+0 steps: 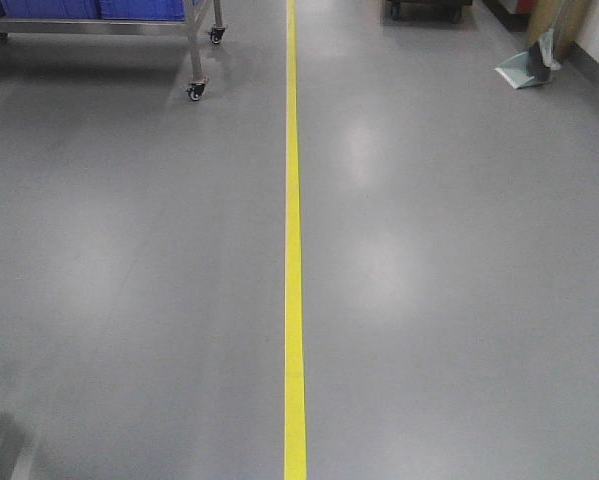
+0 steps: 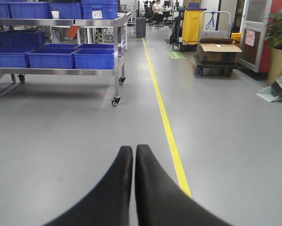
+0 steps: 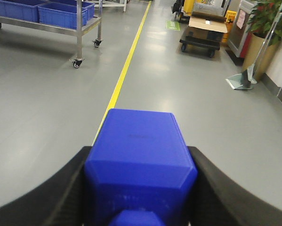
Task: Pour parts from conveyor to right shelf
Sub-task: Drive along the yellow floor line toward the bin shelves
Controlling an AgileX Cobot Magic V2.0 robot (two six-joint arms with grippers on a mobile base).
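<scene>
Floor: smooth grey floor, wide and bare on both sides of the line.
Line: yellow painted stripe, straight down the aisle.
Rack: steel wheeled rack with blue bins, left of the stripe, castors well apart from it.
Cart: black low cart with a cardboard box, far right.
Box: blue plastic box, right of the stripe.
Right gripper: black fingers clamped on the box sides.
Left gripper: fingers together, empty.
</scene>
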